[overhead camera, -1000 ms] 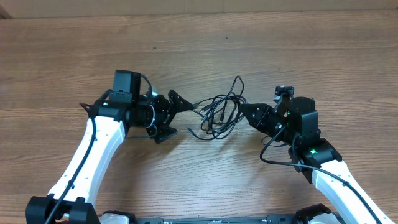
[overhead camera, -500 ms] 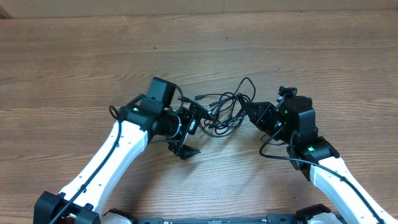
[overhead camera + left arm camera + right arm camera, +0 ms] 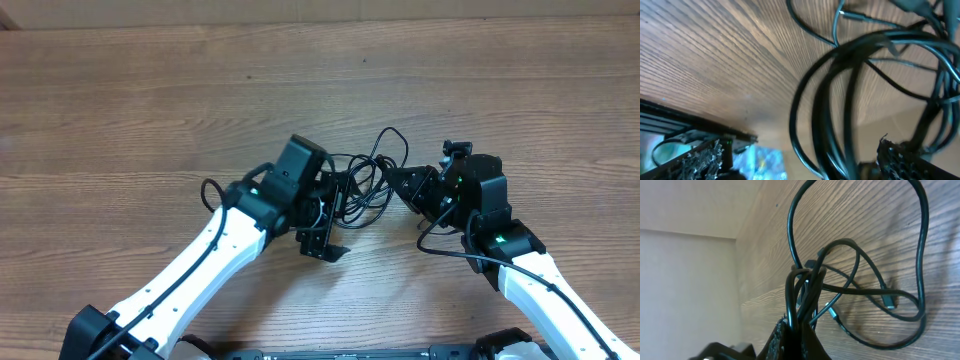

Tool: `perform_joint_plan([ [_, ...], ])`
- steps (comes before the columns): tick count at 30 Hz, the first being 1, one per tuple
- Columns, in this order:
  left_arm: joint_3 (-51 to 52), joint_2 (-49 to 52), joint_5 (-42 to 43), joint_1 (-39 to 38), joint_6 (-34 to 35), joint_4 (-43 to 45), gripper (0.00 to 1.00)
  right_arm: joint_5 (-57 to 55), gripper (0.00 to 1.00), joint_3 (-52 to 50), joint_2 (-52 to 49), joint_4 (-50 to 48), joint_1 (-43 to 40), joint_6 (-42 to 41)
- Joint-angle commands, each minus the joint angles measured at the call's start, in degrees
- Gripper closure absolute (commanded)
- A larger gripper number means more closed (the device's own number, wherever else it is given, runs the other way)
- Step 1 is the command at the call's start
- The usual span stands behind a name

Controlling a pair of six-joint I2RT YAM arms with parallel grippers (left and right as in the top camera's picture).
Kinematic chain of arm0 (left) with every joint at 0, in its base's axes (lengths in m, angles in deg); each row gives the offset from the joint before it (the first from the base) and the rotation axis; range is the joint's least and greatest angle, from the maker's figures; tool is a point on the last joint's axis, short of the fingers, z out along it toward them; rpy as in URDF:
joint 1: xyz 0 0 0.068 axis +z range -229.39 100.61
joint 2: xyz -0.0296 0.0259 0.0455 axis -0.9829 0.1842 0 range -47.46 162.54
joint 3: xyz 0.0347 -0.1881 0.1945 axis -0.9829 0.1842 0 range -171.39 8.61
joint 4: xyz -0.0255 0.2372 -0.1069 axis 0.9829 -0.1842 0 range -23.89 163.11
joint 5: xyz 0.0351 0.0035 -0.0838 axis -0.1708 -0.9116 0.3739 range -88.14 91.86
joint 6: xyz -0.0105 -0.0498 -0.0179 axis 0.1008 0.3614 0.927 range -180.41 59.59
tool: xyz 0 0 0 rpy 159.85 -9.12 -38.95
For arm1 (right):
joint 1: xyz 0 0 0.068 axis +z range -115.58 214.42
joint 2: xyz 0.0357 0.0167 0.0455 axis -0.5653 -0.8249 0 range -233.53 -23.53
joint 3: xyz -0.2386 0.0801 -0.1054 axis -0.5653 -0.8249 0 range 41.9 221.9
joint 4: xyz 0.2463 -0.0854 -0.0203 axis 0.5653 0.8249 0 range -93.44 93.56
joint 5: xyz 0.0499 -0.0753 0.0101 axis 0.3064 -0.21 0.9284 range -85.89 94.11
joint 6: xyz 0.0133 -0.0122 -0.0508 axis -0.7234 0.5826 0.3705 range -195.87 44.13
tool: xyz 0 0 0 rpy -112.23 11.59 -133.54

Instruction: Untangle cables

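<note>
Tangled black cables (image 3: 362,188) above the middle of the wooden table (image 3: 320,80), bundle's long axis running 7 to 1 o'clock, one loop poking toward 12, right gripper (image 3: 398,186) at 3 o'clock clenched on strands, left gripper (image 3: 335,215) at 8 o'clock spread wide, strands running between its fingers.

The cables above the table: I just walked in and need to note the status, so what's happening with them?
Two robot arms are working on a tangle of thin black cables held above the wooden table. The right gripper is shut on a bunch of strands at the tangle's right edge. The left gripper is open at the left side, with several loops running between its jaws, not clamped. The cords sit in one clump, none separated yet.
</note>
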Motion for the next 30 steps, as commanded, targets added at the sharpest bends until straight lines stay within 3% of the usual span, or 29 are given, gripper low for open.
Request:
perform_joint_plan([
  [1, -1.2, 0.3, -10.2, -3.2, 5.4, 1.5, 0.0, 2.6, 0.96, -0.1, 0.0, -0.5, 0.2, -5.8],
  [3, -1.2, 1.2, -12.5, -3.9, 5.4, 3.5, 0.06, 3.9, 0.96, -0.1, 0.0, -0.5, 0.2, -5.9],
  [8, -1.2, 2.1, -18.4, -3.2, 5.1, 6.0, 0.37, 8.6, 0.96, -0.1, 0.0, 0.8, 0.2, -5.9],
  [12, -1.2, 2.1, -22.2, -2.5, 3.3, 5.9, 0.73, 9.5, 0.96, -0.1, 0.0, 2.9, 0.2, -5.9],
  [15, -1.2, 2.1, -26.4, -2.4, -2.6, 6.1, 0.84, 10.1, 0.96, -0.1, 0.0, 3.8, 0.2, -5.9],
  [16, -1.2, 2.1, -29.6, -2.4, -8.4, 6.2, 0.96, 10.1, 0.96, -0.1, 0.0, 4.5, 0.2, -5.9],
  [19, -1.2, 2.0, -31.5, -1.3, -22.3, 6.2, 0.96, 10.5, 0.93, -0.1, 0.0, 5.6, 0.2, -5.8],
  [22, -1.2, 1.4, -31.3, 1.9, -37.2, 6.2, 0.96, 11.7, 0.74, -0.1, 0.1, 5.7, 0.2, -5.2],
  [23, -1.2, 0.7, -30.6, 3.7, -43.9, 6.3, 0.96, 12.5, 0.57, -0.1, 0.3, 5.5, 0.2, -4.0],
  [24, -1.2, -0.6, -29.6, 6.6, -53.7, 6.4, 0.96, 13.0, 0.5, -0.1, 0.9, 5.6, 0.2, -1.6],
  [26, -1.2, -2.5, -25.2, 10.1, -64.9, 7.1, 0.96, 13.2, 0.45, -0.1, 2.4, 5.6, 0.2, 1.6],
  [27, -1.2, -3.8, -18.9, 12.6, -74.1, 8.6, 0.96, 13.2, 0.43, -0.1, 3.7, 5.6, 0.2, 3.3],
  [30, -1.2, -5.6, 0.7, 17.5, -93.4, 11.3, 0.96, 13.4, 0.41, -0.1, 6.8, 5.6, 0.2, 8.0],
])
